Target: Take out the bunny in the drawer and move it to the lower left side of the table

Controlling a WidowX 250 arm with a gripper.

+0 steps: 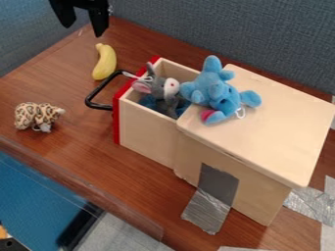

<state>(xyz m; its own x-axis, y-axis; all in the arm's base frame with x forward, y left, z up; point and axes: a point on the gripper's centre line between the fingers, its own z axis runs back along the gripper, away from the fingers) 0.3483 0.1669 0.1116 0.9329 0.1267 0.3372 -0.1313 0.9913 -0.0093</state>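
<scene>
Okay, black two-finger tool (83, 29) is over the far left of the desk (68, 125), fingers apart, nothing between them. Target is the grey plush bunny with pink ears (165, 89): sits in the pale wooden drawer with a red front (145, 138), head above the rim, ears leaning toward the black curved handle (93, 98). Drawer's pulled out of the pale wooden box (275, 132), so I read this as pre-grasp: access done, pick still to do.

Next move: bring the tool right and nearer, over the drawer, then straight down on head or upper body. Watch the blue plush elephant (212, 88) on the box top; it's right beside the bunny, contact can't tell, and a wide approach could snag it. Something blue (148, 101) is under the bunny too, don't grab both. Lift clear of the red front before going left. Drop zone is the near left, around the leopard-spotted plush toy (37, 116); place beside it, not on it. Yellow plastic-looking banana (105, 62) is farther back, shouldn't interfere.
</scene>
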